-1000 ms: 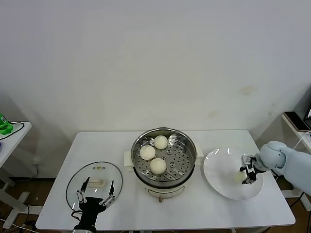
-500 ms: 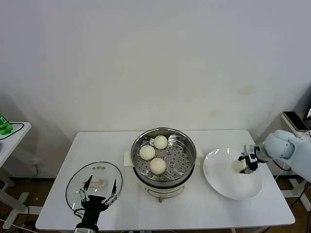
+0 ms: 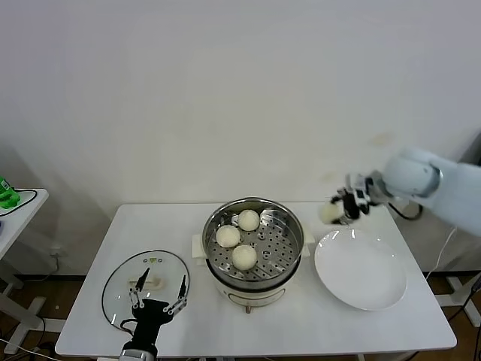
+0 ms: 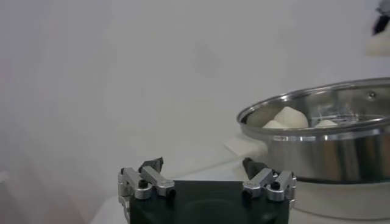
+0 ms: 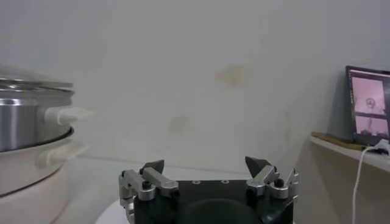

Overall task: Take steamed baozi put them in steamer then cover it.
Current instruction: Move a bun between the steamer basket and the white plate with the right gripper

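Lifted off the flat white plate [image 3: 361,271] since a second ago, the small round cream-white baozi [image 3: 328,213] hangs clenched in the right gripper [image 3: 340,208] at centre right, beside the shiny steel steamer [image 3: 254,237], where a loose pinch could drop it short onto the tabletop [image 3: 188,312].

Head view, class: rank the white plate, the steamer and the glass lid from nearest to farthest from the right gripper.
Measured from the right gripper, which holds a baozi above the table:
1. White plate, just below it on the right side.
2. Steamer, at the table's centre.
3. Glass lid, far left, by the left gripper.
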Tool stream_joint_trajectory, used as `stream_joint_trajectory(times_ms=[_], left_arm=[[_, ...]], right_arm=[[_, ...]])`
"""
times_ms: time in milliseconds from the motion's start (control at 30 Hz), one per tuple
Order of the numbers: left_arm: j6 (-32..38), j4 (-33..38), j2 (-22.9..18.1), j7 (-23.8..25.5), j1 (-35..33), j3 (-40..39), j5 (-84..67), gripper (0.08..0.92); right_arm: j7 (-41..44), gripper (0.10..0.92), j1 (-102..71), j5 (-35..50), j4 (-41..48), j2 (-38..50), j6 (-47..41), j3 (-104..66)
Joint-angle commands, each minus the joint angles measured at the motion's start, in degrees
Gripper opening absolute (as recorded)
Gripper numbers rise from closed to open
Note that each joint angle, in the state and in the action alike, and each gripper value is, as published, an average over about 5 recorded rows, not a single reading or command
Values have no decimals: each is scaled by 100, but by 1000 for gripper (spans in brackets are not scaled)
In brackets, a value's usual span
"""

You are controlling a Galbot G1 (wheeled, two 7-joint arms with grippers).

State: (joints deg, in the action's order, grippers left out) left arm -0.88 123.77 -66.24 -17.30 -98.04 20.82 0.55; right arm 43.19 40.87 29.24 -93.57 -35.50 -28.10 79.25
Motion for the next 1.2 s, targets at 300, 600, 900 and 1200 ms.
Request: stream_joint_trajectory(times_ms=[300,600,900,1200], left_arm=[[-10,0,27,-2,33,121,-80,823],[-3,-4,-25,2,34,162,-100,823],[5,5,-48,6,11,210,-108,823],[18,11,-70,10,-14,191,-101,823]], right_arm=[[-1185,569,155,2341,-66,-1726,-1007,446],[-1249,569,-459,1941,71,-1797,-1082,400],[-1167,568,-702,1562,155,-1772,-1066,376],[-1015,568,-817,1081,312,-1800,-987,336]])
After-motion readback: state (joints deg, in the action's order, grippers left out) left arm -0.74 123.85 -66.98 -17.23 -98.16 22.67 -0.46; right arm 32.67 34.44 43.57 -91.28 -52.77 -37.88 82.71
